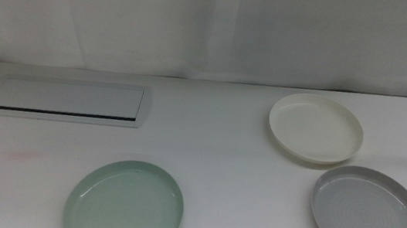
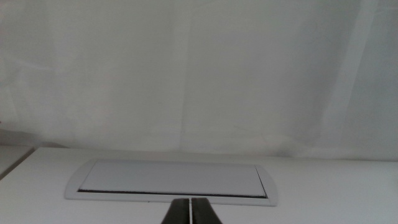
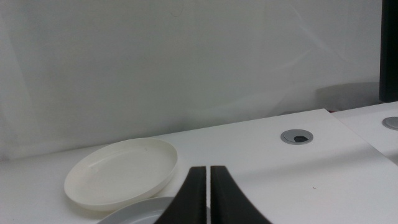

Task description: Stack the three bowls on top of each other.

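Nothing is stacked yet: all three bowls lie apart on the white table (image 1: 224,140), each empty and flat. Taking the table's middle as the dial's centre in the middle view, the mint green bowl (image 1: 125,203) sits at about seven o'clock near the front edge, the cream white bowl (image 1: 315,128) at about two o'clock, and the grey bowl (image 1: 369,216) at about four o'clock, just in front of the cream one with a narrow gap between their rims. The whole job is left, by my reading: two lifts and two placements.

Only a sliver of the left arm shows in the middle view. The left gripper (image 2: 190,211) waits with its jaws together, looking over the flat white rectangular panel (image 1: 67,100), which lies at about ten o'clock. The right gripper (image 3: 208,193) also has its jaws pressed together, and hovers well above the table, short of the grey bowl's rim with the cream bowl beyond it.

A round grey cable grommet (image 3: 296,136) sits in the tabletop off to the right, well clear of the bowls. Nothing stands between the bowls; the low rims look like the only awkward part to grip.
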Motion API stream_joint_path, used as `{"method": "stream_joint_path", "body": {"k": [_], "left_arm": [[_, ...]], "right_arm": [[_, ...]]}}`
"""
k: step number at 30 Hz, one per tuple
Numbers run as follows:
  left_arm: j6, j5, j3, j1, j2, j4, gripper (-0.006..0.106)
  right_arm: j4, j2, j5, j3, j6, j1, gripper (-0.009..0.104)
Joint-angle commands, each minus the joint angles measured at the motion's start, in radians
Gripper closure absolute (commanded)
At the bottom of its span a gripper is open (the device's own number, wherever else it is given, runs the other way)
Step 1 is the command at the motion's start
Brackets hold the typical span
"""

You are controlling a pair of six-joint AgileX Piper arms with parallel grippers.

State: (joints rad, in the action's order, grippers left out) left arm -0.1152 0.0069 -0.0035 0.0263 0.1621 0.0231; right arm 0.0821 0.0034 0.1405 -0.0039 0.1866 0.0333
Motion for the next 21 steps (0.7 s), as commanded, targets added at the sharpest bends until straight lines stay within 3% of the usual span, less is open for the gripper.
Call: {"method": "stream_joint_path", "body": {"k": [1,8,18,21], "left_arm": [[-0.005,-0.007,0.039,0.003,-0.004,-0.003,0.103],[-0.005,-0.007,0.039,0.003,-0.004,-0.003,0.103],[-0.005,-0.007,0.039,0.003,-0.004,-0.003,0.103],[-0.005,-0.03,0.039,0.003,-0.004,-0.003,0.089]], "right_arm": [[0.008,-0.034,-0.004,0.041,-0.003,-0.004,0.098],[0.021,-0.034,-0.076,0.041,-0.011,-0.004,0.098],[0.011,-0.034,-0.047,0.041,-0.003,-0.004,0.098],[0.004,-0.034,-0.083,0.041,-0.003,-0.004,0.093]]}}
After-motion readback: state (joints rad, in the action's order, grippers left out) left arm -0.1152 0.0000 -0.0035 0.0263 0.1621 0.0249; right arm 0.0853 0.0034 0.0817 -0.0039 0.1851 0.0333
